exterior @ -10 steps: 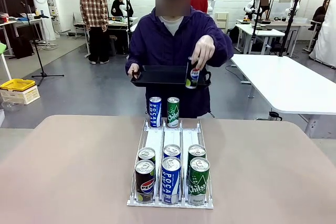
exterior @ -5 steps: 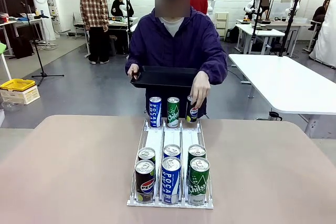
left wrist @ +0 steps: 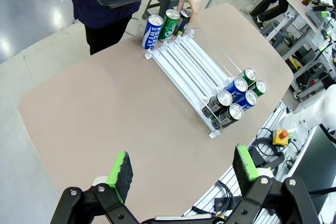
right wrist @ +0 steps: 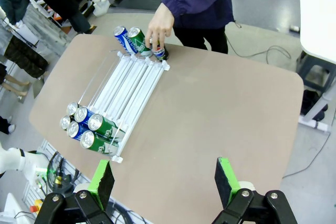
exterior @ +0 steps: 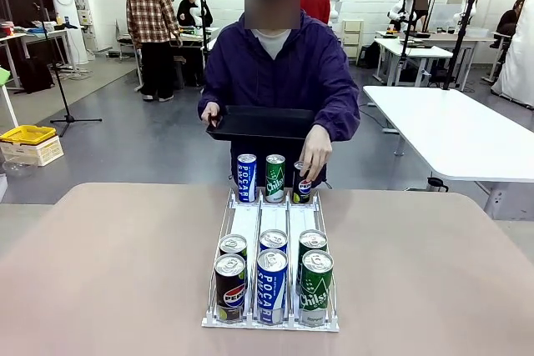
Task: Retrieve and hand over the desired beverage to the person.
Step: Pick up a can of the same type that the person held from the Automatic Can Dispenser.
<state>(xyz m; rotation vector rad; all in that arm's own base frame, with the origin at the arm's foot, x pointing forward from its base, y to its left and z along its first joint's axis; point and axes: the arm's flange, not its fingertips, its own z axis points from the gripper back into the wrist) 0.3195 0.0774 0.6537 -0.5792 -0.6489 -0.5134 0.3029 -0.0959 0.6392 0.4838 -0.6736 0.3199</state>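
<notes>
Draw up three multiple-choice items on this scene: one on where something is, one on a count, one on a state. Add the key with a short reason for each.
1. Where on the rack is the dark can that the person's hand holds?
A. Midway along a lane
B. At the far end, beside the green can
C. At the near end, on the robot's side

2. How many cans stand at the rack's near end?
A. Four
B. Six
C. Eight

3. How do the left gripper and the right gripper stand?
A. Both open, holding nothing
B. Left shut on a can
C. Both shut

Key:
1 B: the hand holds it in the lane next to the green can, on the person's side.
2 B: there are two rows of three.
3 A: each wrist view shows the jaws wide apart with nothing between them.
</notes>
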